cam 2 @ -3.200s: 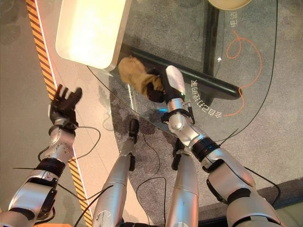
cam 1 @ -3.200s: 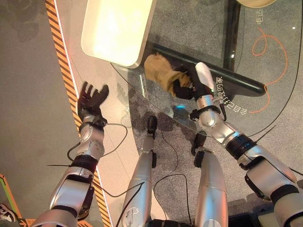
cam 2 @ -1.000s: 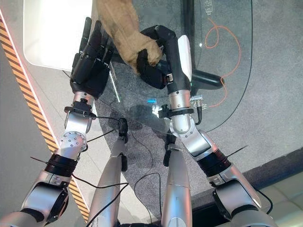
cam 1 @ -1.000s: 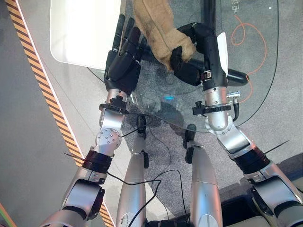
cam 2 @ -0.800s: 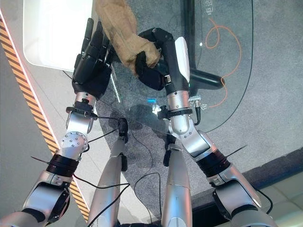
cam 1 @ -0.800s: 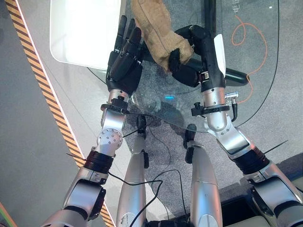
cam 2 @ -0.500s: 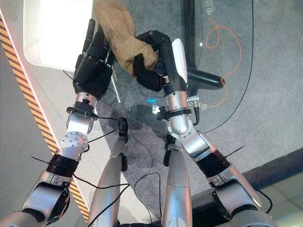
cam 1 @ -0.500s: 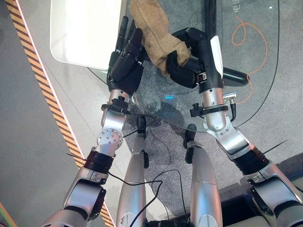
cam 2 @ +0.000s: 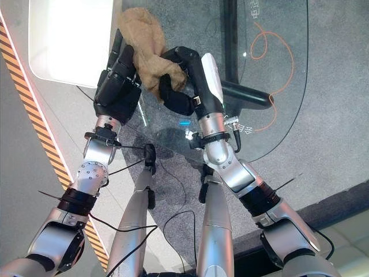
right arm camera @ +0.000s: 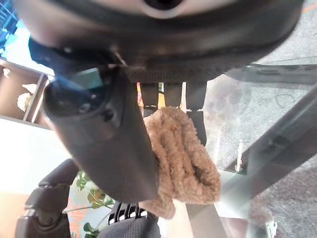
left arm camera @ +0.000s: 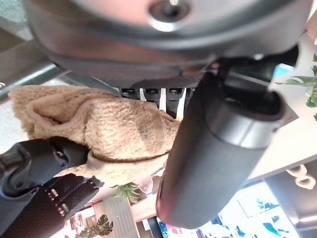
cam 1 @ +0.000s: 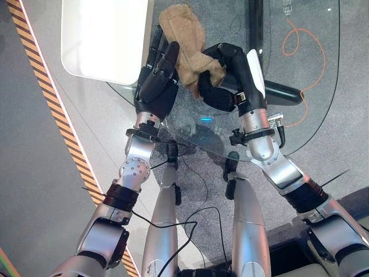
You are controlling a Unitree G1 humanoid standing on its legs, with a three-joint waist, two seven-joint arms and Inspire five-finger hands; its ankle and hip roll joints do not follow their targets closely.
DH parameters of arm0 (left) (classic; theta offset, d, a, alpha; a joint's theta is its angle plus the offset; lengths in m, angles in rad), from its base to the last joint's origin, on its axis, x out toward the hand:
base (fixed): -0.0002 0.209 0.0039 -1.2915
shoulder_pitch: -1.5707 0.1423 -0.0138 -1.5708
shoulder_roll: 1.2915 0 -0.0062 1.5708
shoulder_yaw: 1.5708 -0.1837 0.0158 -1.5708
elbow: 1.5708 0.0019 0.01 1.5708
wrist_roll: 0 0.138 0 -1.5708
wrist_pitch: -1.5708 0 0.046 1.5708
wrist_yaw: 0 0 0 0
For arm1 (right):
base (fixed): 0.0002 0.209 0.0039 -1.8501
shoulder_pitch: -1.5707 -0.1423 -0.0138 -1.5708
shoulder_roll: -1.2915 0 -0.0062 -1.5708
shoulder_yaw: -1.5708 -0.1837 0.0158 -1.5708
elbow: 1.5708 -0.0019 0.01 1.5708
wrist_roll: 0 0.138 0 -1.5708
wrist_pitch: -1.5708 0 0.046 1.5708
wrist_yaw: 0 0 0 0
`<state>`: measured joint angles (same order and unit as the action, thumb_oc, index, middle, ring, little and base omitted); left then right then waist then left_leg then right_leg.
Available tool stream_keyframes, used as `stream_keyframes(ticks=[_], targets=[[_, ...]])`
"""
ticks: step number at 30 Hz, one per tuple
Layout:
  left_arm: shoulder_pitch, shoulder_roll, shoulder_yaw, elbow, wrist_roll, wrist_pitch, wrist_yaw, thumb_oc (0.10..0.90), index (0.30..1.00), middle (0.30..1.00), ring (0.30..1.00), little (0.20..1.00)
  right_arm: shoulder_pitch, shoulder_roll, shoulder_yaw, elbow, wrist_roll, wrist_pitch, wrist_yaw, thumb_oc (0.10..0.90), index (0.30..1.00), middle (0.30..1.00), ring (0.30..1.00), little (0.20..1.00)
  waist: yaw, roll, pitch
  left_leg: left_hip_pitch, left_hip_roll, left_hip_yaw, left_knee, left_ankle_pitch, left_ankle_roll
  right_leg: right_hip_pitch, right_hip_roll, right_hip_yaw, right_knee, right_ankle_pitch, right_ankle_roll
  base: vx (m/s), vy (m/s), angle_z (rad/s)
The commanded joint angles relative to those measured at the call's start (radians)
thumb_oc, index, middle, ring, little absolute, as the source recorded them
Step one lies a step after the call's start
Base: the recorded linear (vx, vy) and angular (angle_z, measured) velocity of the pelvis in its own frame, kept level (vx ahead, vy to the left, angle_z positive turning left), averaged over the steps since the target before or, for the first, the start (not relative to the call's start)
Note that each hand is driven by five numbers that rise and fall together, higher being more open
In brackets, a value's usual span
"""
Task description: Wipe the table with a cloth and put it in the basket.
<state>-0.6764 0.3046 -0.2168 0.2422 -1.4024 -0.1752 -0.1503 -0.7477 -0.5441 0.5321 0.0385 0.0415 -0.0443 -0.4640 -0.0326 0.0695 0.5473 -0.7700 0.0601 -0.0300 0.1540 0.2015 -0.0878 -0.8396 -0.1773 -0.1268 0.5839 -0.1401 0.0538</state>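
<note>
Since half a second ago the right hand [cam 1: 222, 81] has drawn a little lower in the frame and closer to the left hand [cam 1: 157, 86], and the tan fluffy terry cloth [cam 1: 185, 39] now shows its whole rounded top end below the upper edge of the left eye view, where before it ran out of the picture. The cloth sits in the upper centre of the frame, above the clear glass bench [cam 1: 300, 75]. Its lower end is gripped by the right hand, whose dark fingers and thumb curl round the bunched fabric; the right wrist view shows the cloth [right arm camera: 181, 158] pressed between thumb and fingers. The left hand stands just left of the cloth with its fingers nearly straight and laid against the fabric's side, not curled round it; the left wrist view shows the cloth [left arm camera: 114, 131] lying across those fingers beside the thumb. A pale cream rounded slab [cam 1: 104, 34] lies at the upper left. An orange printed line loops on the glass at the upper right.
</note>
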Motion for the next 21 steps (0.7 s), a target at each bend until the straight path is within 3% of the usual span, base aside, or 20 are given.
stream_keyframes(ticks=[1, 21], targets=[[-0.162, 0.016, -0.037, -0.086, 0.037, -0.003, -0.158, 0.8, 0.9, 0.9, 0.9, 0.9, -0.212, 0.039, 0.015, -0.154, -0.046, -0.084, 0.024, 0.1, 0.3, 0.3, 0.3, 0.2, 0.019, -0.056, -0.027, 0.039, -0.043, 0.075, 0.089, -0.166, 0.033, 0.103, 0.023, 0.011, -0.314, 0.168, 0.051, 0.0, 0.0, 0.0], [-0.182, 0.053, -0.071, -0.085, 0.061, 0.042, -0.152, 0.8, 0.9, 0.9, 0.9, 0.9, -0.282, -0.025, 0.064, -0.17, -0.14, -0.035, 0.058, 0.1, 0.3, 0.3, 0.3, 0.2, 0.023, -0.055, -0.027, 0.038, -0.046, 0.069, 0.093, -0.171, 0.033, 0.101, 0.021, 0.008, -0.313, 0.169, 0.055, 0.0, 0.0, 0.0]])
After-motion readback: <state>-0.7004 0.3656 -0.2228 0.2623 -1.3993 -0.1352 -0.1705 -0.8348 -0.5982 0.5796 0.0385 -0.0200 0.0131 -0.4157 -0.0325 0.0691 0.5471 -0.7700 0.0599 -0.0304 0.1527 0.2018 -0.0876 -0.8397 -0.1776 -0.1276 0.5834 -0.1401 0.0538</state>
